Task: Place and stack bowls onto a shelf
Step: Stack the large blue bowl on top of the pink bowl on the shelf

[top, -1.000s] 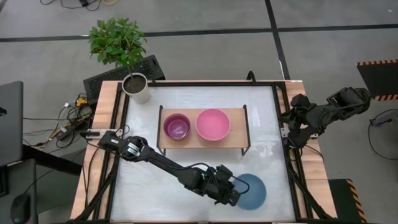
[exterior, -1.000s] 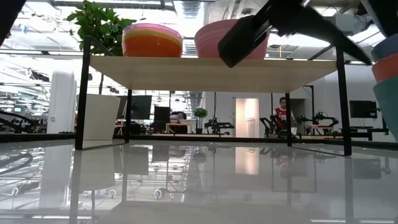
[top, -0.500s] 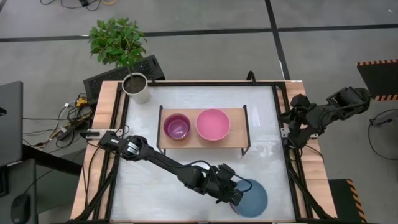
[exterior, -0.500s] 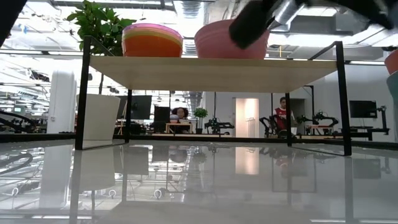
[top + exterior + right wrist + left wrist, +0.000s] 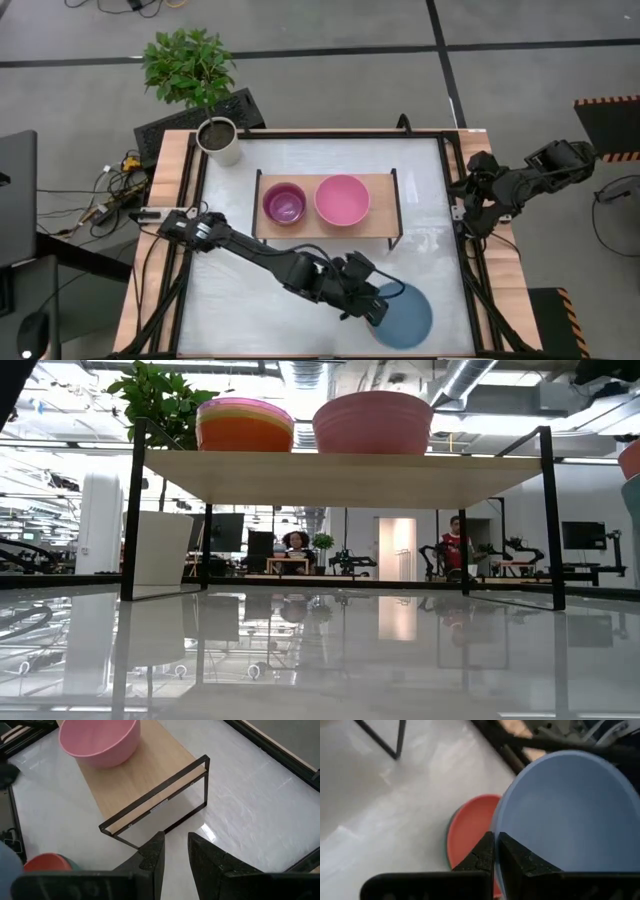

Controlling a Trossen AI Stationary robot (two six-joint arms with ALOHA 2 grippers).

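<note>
The left gripper (image 5: 374, 305) pinches the blue bowl's (image 5: 404, 316) rim near the table's (image 5: 440, 250) front edge. The shelf (image 5: 380, 212) carries 2 bowl spots, with free board at its right end. The right gripper (image 5: 173, 851), slightly parted, holds nothing beside the table's right edge.

The high camera looks straight down on the whole worktop (image 5: 230, 300). The low one sits at worktop height, facing level under the shelf (image 5: 340, 465) into the room. The left wrist camera is close above the blue bowl (image 5: 565, 815); the right wrist camera looks down from farther off. All but the left wrist view share the shelf and pink bowl (image 5: 98, 740).
</note>
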